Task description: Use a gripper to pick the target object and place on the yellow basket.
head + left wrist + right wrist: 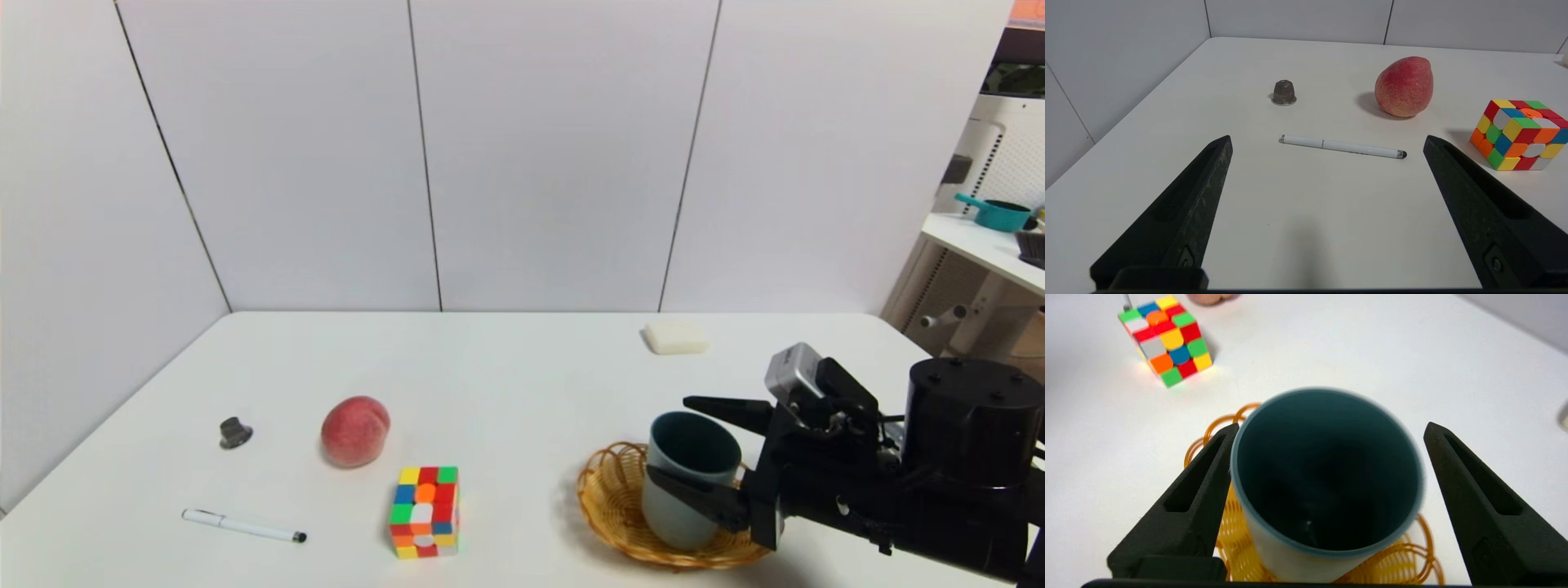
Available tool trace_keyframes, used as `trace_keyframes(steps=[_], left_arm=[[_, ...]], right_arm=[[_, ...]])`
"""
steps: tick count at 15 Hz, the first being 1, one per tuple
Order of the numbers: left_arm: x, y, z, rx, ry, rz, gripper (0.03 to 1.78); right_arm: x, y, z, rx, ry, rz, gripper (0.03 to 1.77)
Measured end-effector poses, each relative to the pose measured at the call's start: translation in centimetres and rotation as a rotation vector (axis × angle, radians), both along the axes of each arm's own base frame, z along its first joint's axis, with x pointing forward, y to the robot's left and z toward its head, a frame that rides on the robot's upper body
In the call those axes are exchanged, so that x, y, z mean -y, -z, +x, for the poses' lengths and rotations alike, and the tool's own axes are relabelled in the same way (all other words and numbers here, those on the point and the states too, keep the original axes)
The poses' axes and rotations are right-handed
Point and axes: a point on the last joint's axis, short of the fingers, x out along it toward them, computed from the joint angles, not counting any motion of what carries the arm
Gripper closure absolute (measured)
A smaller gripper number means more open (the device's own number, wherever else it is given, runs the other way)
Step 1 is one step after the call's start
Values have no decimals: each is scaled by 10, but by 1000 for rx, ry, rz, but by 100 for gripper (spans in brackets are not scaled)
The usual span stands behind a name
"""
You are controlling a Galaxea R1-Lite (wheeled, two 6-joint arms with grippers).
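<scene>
- Right gripper (694, 445): reaches in from the robot's right, low over the table (522, 367), with its 2 black fingers spread on either side of the cup. In the right wrist view one finger (1200, 490) lies against the cup's rim while the other stands clear of it with a gap showing, so the grip is released.
- Pale blue-grey cup (688, 482): stands inside the yellow basket, mouth upward and leaning slightly, its dark teal interior visible. It rises well above the basket's rim.
- Yellow basket (608, 498): a shallow wicker oval with a looped edge, resting on the table at the near right. The cup sits toward its right half, and looped rim shows on both sides of the cup in the right wrist view (1412, 559).
- Left gripper (1327, 141): seen only in the left wrist view, held above the near left part of the table with its 2 fingers wide apart and nothing between them.
- Other items on the table: a red-pink peach (355, 431) at centre left; a multicoloured puzzle cube (424, 511) between peach and basket, nearer the front edge; a white pen (243, 526) lying flat at the near left; a small dark grey knob-like piece (235, 432) left of the peach; a white block (676, 336) near the back wall.
</scene>
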Motion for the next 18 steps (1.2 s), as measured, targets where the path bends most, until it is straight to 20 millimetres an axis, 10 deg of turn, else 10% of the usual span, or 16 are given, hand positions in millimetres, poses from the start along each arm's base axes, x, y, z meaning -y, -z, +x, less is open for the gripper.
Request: trace_keyframes(steps=[5, 11, 18], left_arm=[[0, 0, 0, 0, 0, 0, 12], [0, 0, 0, 0, 1, 0, 12], [0, 0, 0, 0, 0, 0, 12]], right_arm=[[2, -53, -5, 153, 6, 144, 17], [44, -121, -57, 216, 112, 201, 13], [100, -89, -134, 60, 716, -66, 11]])
